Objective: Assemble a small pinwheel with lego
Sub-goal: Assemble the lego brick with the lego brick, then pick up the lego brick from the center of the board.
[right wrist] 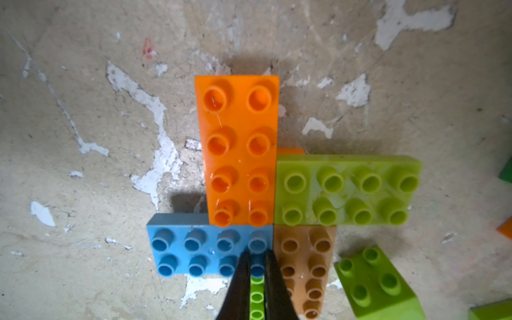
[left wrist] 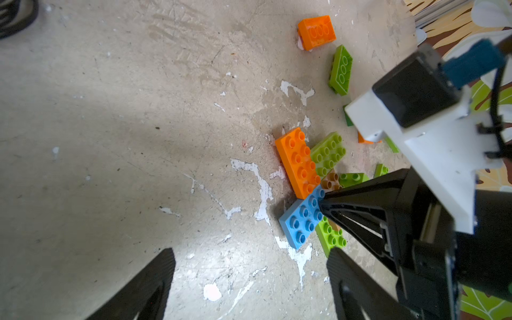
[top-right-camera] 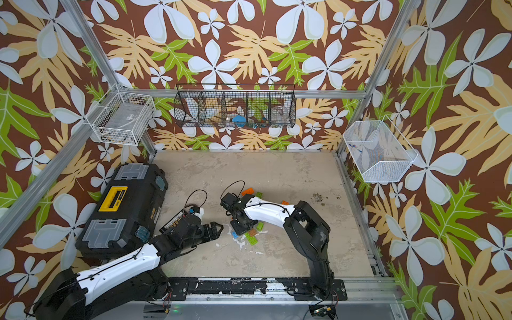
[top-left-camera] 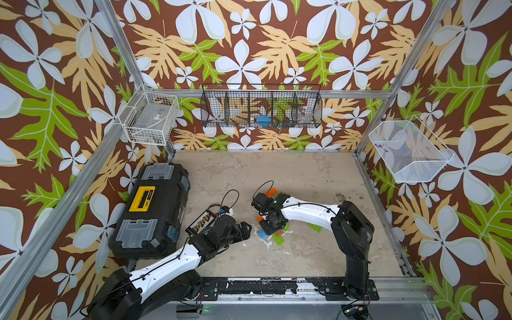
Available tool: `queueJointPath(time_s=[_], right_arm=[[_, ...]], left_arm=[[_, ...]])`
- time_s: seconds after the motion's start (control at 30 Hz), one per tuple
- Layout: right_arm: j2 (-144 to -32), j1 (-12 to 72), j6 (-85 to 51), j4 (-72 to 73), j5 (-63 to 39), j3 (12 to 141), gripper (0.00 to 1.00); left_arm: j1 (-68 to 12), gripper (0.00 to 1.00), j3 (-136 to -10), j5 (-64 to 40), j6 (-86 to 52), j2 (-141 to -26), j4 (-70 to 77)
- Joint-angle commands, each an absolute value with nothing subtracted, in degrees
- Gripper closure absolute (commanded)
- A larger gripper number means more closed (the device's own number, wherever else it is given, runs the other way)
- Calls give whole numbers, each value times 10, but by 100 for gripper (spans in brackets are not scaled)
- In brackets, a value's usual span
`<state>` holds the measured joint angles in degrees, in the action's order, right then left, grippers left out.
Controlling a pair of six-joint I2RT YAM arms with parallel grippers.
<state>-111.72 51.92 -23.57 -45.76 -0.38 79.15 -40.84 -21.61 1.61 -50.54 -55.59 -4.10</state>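
Observation:
The lego pinwheel lies flat on the floor. Its arms are an orange plate, a lime plate, a blue plate and a brown plate, meeting at one corner. My right gripper is shut, and its tips rest on the blue plate's inner end, by the brown one. A lime brick shows beneath the fingers. In both top views the right gripper points straight down on the cluster. My left gripper hangs open and empty just left of the blue plate.
Loose bricks lie round the pinwheel: an orange one, a lime one, another lime one and a lime plate. A black toolbox stands at the left. Wire baskets hang on the walls.

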Motion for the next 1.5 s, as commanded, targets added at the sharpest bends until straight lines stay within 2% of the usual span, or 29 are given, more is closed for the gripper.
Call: queueJointPath(time_s=[0.0, 0.23, 0.5, 0.6, 0.73, 0.97, 1.13, 1.33, 1.47], right_arm=[[-1117, 519, -240, -474, -8, 799, 86], [-1102, 519, -240, -489, -15, 820, 82], [-1067, 512, -244, -480, -10, 800, 81], [-1035, 483, -248, -473, -4, 769, 81], [-994, 434, -241, -465, 0, 724, 76], [-956, 357, -243, -459, -1, 691, 76], [-971, 354, -269, -458, 22, 714, 68], [-1043, 311, -236, -448, 10, 792, 67], [-1092, 296, -202, -467, 5, 838, 65]], left_arm=[[-409, 11, -222, 25, -496, -557, -36], [-409, 11, -222, 23, -495, -559, -35], [-409, 11, -232, 15, -478, -568, -34], [-423, 11, -253, 14, -460, -587, -28], [-470, 11, -299, 33, -431, -638, -26], [-523, 11, -349, 35, -416, -723, 1], [-526, 13, -374, 30, -408, -757, 8], [-522, 13, -394, 34, -409, -766, 8], [-503, 12, -394, 1, -412, -773, 24]])
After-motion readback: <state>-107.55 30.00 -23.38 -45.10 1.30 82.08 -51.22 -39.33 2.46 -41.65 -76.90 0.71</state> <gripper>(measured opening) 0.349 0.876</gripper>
